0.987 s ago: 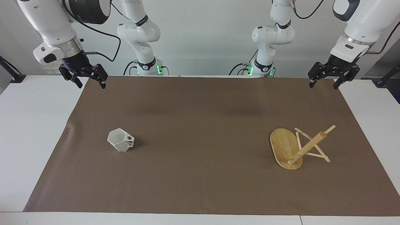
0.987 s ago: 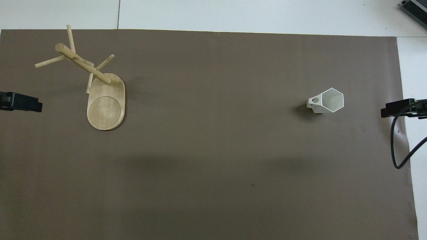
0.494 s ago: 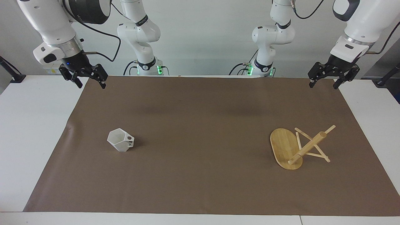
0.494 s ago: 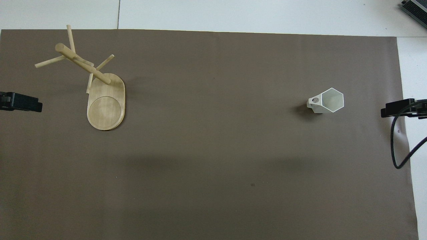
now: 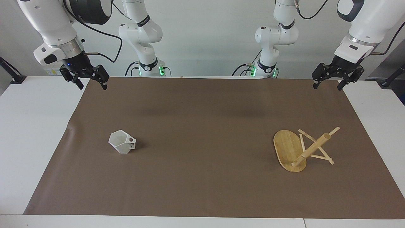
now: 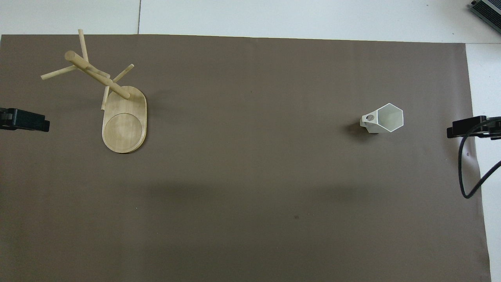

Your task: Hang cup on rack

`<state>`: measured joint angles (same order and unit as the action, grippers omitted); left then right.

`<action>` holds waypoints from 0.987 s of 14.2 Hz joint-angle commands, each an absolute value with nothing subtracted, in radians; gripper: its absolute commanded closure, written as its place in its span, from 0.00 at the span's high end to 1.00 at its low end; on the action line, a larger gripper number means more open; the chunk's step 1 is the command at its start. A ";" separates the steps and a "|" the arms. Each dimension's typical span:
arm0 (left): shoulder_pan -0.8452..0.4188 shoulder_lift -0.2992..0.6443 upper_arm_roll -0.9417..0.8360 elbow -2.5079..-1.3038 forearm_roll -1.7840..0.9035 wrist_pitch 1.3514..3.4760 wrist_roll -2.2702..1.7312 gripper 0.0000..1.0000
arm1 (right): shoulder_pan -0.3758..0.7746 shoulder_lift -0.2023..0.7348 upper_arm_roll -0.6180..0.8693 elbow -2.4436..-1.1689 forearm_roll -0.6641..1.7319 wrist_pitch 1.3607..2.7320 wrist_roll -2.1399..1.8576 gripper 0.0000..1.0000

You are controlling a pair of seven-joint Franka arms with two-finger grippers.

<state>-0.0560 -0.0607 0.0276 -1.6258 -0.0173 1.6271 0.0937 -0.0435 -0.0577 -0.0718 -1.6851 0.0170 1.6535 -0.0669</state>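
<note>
Upright on the brown mat (image 5: 202, 126) toward the right arm's end, well apart from the rack (image 5: 299, 150): the cup (image 5: 121, 142), closest to the spread, empty right gripper (image 5: 84, 77), handle turned rackward; left gripper (image 5: 333, 77) likewise spread, waiting over the mat's corner near the rack.

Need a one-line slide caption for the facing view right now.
Cup and rack sit apart on brown paper; left gripper and right gripper wait open.

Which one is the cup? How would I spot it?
Look at the brown mat covering the table, toward the right arm's end. The cup stands there alone: small, white and angular with a six-sided rim, unlike the bamboo rack at the left arm's end.
</note>
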 commanded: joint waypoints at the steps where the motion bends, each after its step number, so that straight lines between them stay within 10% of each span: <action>1: -0.049 -0.077 0.028 -1.640 -0.031 1.620 0.104 1.00 | -0.049 -0.078 -0.063 -1.713 0.000 1.675 -0.086 1.00; 14: -0.049 -0.077 0.028 -1.640 -0.031 1.620 0.104 1.00 | -0.051 -0.040 -0.064 -1.827 0.000 1.966 -0.083 1.00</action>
